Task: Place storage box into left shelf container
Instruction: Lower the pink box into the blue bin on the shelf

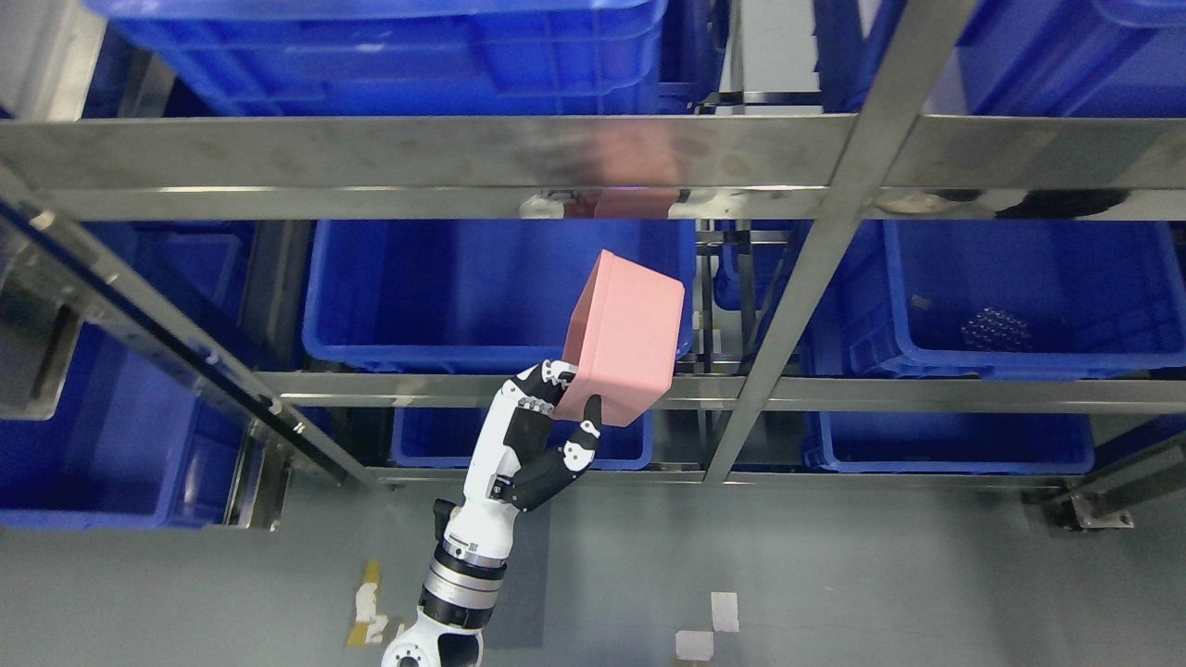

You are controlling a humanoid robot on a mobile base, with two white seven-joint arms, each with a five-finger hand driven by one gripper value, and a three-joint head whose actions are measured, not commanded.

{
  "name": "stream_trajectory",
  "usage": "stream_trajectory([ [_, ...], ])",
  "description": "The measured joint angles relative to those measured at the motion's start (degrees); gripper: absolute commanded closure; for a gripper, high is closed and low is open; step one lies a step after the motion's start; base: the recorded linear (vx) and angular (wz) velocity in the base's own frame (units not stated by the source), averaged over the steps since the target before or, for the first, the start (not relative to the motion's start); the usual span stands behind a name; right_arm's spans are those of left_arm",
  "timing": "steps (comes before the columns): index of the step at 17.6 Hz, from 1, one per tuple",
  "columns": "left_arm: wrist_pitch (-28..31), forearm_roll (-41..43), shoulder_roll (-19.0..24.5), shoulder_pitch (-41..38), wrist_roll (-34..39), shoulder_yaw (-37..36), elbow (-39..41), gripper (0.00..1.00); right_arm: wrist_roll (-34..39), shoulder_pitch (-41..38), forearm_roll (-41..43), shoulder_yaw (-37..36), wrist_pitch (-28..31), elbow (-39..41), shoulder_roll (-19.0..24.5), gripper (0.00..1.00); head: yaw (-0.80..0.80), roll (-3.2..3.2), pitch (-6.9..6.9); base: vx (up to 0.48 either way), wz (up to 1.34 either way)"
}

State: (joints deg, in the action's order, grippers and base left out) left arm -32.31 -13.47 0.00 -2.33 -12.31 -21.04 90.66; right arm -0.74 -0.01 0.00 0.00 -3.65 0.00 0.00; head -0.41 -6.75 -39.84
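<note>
Pink box (625, 338) pinched at near lower edge by left hand (537, 435), tilted, long axis leaning up-right, raised before left blue bin (445, 296) on steel shelf rack (417, 153); grey floor (834, 574) below.

1. A steel shelf rack (445, 153) carries blue bins on every tier.
2. Its middle tier holds a left bin (445, 296) and a right bin (1028, 296).
3. Lower bins (945, 445) sit beneath, above the grey floor (834, 574).
</note>
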Motion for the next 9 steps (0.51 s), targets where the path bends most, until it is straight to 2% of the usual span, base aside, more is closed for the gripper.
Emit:
stream_trajectory([
  [4,2.47,-0.03,0.00,2.02,-0.06,2.71,-2.68,0.95,-0.01,0.01,0.00,0.00,0.00,0.00,0.00,0.00,0.00,0.00,0.01,0.075,-0.21],
  [9,7.73,-0.10,0.00,10.34,-0.03,8.80,-8.74,0.95,-0.03,0.01,0.00,0.00,0.00,0.00,0.00,0.00,0.00,0.00,0.02,0.026,-0.07],
])
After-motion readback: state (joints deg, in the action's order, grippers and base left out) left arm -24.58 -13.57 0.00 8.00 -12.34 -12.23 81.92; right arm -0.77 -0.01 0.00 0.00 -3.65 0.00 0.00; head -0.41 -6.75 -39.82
